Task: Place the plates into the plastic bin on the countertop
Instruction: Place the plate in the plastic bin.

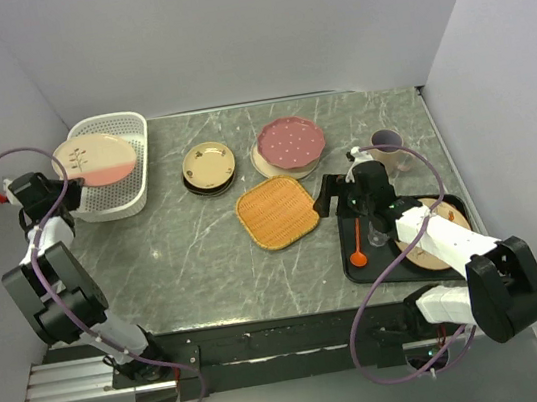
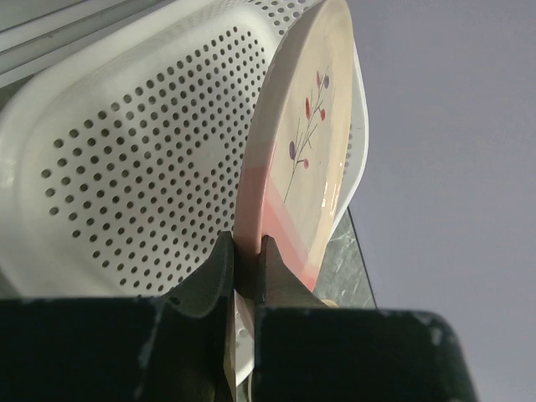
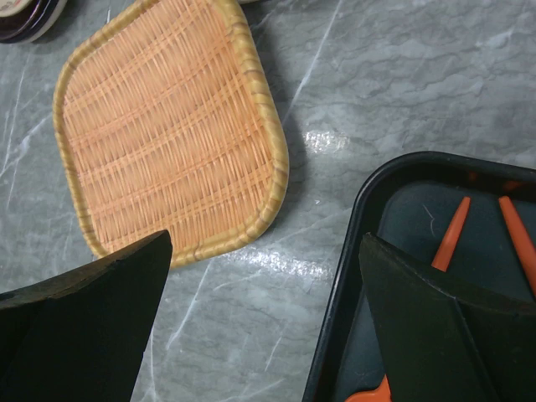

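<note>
Found left end effector (image 2: 248, 255) clamped tight on the rim of the pink-and-cream sprig plate (image 1: 93, 158), held tilted over the perforated white bin (image 1: 136, 195) at ten o'clock on the counter (image 1: 176, 255). Found right end effector (image 3: 260, 310) spread wide, holding nothing, at three o'clock between woven squarish plate (image 3: 167, 126) and black tray (image 3: 342, 276). Judged two risks: thin rim pinch slipping, or plate edge catching the bin wall and tipping out. Could not make out bin floor, nor any contact between plate and bin.
</note>
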`<action>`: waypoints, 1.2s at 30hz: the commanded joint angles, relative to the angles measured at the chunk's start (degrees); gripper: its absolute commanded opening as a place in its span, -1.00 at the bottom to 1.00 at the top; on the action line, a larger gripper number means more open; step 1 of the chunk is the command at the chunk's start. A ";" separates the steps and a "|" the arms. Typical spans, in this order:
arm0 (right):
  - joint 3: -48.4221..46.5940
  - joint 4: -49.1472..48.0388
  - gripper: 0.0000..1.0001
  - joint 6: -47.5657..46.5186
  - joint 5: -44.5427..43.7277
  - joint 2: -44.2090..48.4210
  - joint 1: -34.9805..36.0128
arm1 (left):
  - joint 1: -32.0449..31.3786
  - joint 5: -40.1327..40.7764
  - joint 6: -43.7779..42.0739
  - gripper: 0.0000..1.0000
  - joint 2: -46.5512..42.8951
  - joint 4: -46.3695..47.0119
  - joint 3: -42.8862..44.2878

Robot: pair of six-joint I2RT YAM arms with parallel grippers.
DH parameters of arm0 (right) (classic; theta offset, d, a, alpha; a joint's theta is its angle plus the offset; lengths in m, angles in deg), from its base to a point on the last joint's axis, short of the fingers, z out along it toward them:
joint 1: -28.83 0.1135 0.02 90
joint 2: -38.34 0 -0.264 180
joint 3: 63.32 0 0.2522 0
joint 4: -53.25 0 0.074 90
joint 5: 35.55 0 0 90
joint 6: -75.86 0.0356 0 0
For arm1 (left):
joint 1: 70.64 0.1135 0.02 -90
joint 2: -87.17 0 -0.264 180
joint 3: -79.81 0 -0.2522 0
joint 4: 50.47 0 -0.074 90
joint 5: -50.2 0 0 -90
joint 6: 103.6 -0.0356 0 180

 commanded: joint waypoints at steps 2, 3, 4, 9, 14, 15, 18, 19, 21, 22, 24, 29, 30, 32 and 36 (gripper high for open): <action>-1.30 -1.89 1.00 -0.17 1.34 0.46 0.38 | -2.08 0.34 -1.74 -0.99 2.25 5.69 6.97; -1.30 -1.89 1.00 -0.25 1.25 0.63 0.47 | -2.60 0.60 -1.92 -0.99 3.47 5.51 7.41; -1.47 -1.89 1.00 -0.25 1.25 0.63 0.38 | -2.87 0.78 -2.44 -0.99 4.01 5.34 8.37; -1.38 -1.89 1.00 -0.34 1.34 0.55 0.38 | -4.01 1.13 -3.50 -0.99 7.79 4.71 10.93; -1.82 -1.89 1.00 -0.26 1.60 -0.42 0.38 | -4.36 1.22 -3.42 -0.99 9.37 4.63 12.42; -2.00 -1.98 1.00 -0.25 1.69 -0.77 0.38 | -4.37 1.31 -3.50 -0.99 9.64 4.54 12.69; -2.26 -1.98 1.00 -0.17 1.87 -1.47 0.38 | -4.45 1.22 -3.59 -0.99 10.25 4.54 12.95; -2.44 -1.89 1.00 -0.25 1.87 -1.56 0.38 | -4.45 1.22 -3.68 -0.99 10.34 4.46 12.95; -2.61 -1.89 1.00 -0.25 1.87 -1.83 0.47 | -4.37 1.48 -3.68 -0.99 10.60 4.37 12.87; -2.53 -1.98 1.00 -0.25 1.87 -1.92 0.38 | -4.37 1.74 -3.94 -0.99 10.60 4.37 12.78; -2.70 -1.98 1.00 -0.26 1.95 -2.18 0.38 | -4.45 1.92 -4.03 -0.98 10.78 4.02 12.78; -2.97 -1.89 1.00 -0.17 2.13 -2.53 0.38 | -4.37 2.98 -4.47 -0.85 11.39 2.35 13.65; -2.97 -1.80 1.00 -0.25 2.22 -2.53 0.38 | -4.45 3.06 -4.82 -0.80 11.57 1.48 14.00; -2.88 -1.89 1.00 -0.17 2.48 -2.53 0.38 | -4.45 3.07 -4.91 -0.61 12.18 0.68 14.71; -2.97 -1.63 1.00 -0.17 2.31 -2.36 0.38 | -4.37 3.15 -5.44 -0.36 12.71 -0.11 15.15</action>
